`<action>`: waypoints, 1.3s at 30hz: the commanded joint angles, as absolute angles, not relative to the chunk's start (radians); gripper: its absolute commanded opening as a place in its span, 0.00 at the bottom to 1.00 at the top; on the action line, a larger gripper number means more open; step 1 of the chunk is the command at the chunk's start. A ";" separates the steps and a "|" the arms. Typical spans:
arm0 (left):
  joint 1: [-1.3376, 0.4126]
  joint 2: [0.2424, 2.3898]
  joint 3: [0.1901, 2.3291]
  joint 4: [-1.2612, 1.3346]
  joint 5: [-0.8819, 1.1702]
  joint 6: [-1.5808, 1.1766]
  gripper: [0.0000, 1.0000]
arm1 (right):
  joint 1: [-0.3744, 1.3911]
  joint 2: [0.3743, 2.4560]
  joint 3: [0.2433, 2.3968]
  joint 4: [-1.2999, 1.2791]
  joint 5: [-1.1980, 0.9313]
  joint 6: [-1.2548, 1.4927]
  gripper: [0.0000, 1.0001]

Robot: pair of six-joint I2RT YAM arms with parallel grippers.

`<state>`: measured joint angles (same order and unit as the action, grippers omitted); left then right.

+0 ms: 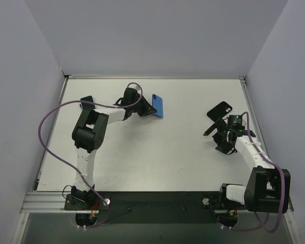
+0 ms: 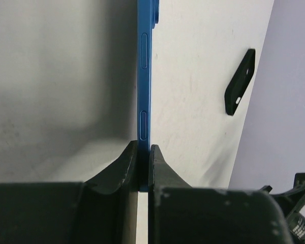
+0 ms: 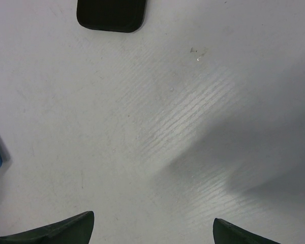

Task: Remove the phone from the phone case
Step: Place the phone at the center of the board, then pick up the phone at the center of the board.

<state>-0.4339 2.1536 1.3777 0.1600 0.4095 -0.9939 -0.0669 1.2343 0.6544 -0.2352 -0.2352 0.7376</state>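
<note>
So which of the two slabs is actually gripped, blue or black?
The blue phone, pinched edge-on in the left end effector. The black case lies free on the table, untouched by the open right end effector.

A: What is the phone [image 2: 144, 76] between the left fingers [image 2: 119, 170] made of?
B: Its blue edge looks smooth and a little shiny, like painted metal.
A: And the fingers themselves?
B: Black plastic, dull, with tiny pale specks and scuffs near the tips.
A: The case [image 2: 240, 81] off to the right of those fingers?
B: Black and matt all over, soft-looking like rubber.
A: What about the table [image 3: 193, 101] under the right fingers [image 3: 56, 229]?
B: White and smooth, mostly dull. Just ahead of those fingers it has fine stripes where light gleams, and a few little specks. The right fingers are dull black plastic too.
</note>
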 commanded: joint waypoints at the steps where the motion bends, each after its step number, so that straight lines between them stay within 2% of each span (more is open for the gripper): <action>1: -0.431 2.206 1.511 0.086 0.390 -0.959 0.18 | -0.058 1.215 0.672 -0.262 -0.241 0.721 0.91; 2: -0.431 2.203 1.511 0.071 0.384 -0.947 0.26 | -0.058 1.213 0.669 -0.264 -0.241 0.721 0.91; 4: -0.430 2.180 1.506 0.029 0.367 -0.914 0.51 | -0.058 1.210 0.666 -0.270 -0.241 0.721 0.91; 5: -0.430 2.171 1.508 0.014 0.361 -0.899 0.73 | -0.058 1.210 0.666 -0.270 -0.242 0.721 0.91; 6: -0.431 2.152 1.512 -0.039 0.341 -0.859 0.86 | -0.060 1.210 0.666 -0.270 -0.245 0.722 0.91; 7: -0.433 2.142 1.525 -0.070 0.325 -0.836 0.89 | -0.058 1.210 0.667 -0.270 -0.247 0.724 0.91; 13: -0.434 2.014 1.583 -0.343 0.132 -0.666 0.94 | -0.032 1.209 0.692 -0.265 -0.242 0.732 0.91; 17: -0.419 1.947 1.644 -0.571 -0.111 -0.548 0.95 | -0.006 1.219 0.710 -0.258 -0.239 0.733 0.91; 20: -0.370 1.934 1.663 -0.668 -0.208 -0.523 0.96 | 0.017 1.249 0.730 -0.258 -0.245 0.723 0.91; 26: -0.258 1.920 1.670 -0.748 -0.256 -0.480 0.96 | 0.055 1.281 0.756 -0.245 -0.264 0.729 0.91; 32: -0.157 2.022 1.770 -0.857 -0.273 -0.410 0.97 | 0.077 1.316 0.781 -0.242 -0.296 0.727 0.91; 39: -0.078 2.086 1.805 -0.868 -0.290 -0.397 0.97 | 0.089 1.362 0.818 -0.232 -0.325 0.706 0.91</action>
<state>-0.1104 2.0583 1.7370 -0.8249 -0.2546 -0.4332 0.0803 1.3338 0.7666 -0.2279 -0.2981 0.7307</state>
